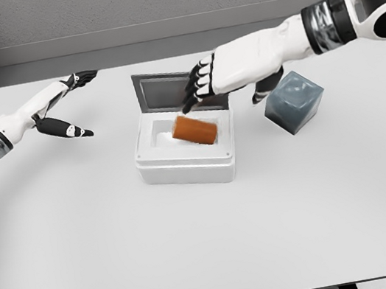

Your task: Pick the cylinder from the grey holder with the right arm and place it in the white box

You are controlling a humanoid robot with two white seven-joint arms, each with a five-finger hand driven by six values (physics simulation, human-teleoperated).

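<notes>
Cylinder (pixel 194 129) lies in white box (pixel 186 149); right hand (pixel 201 83) above it, fingers released

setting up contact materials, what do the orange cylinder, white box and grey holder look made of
Orange cylinder: matte, evenly coloured, maybe plastic or rubber. White box: smooth matte plastic, by its rounded moulded edges. Grey holder: slightly glossy, faintly see-through faces, possibly tinted plastic. These are renders, so all three are guesses.
</notes>
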